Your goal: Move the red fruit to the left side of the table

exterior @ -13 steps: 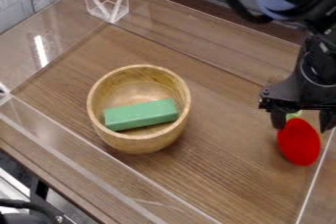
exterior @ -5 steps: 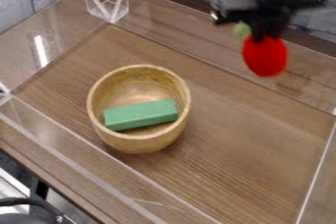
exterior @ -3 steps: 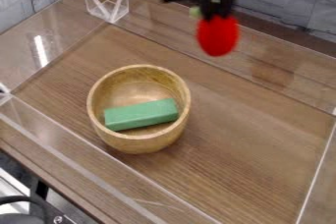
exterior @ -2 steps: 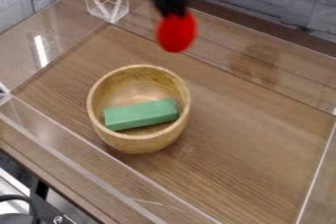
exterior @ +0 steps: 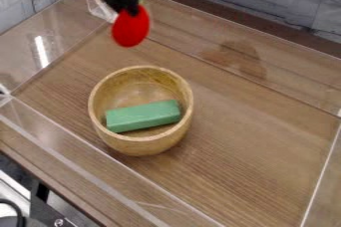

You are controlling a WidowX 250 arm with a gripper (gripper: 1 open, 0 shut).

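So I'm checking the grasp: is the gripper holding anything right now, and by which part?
Yes: the gripper holds the red fruit by its top, at the cap end, with the fruit hanging clear above the table.

The red fruit (exterior: pixel 130 27) is small, rounded, bright red. It hangs above the table (exterior: pixel 253 121), near its far left corner

Wooden bowl (exterior: pixel 140 111), green block (exterior: pixel 143 116) lying inside it
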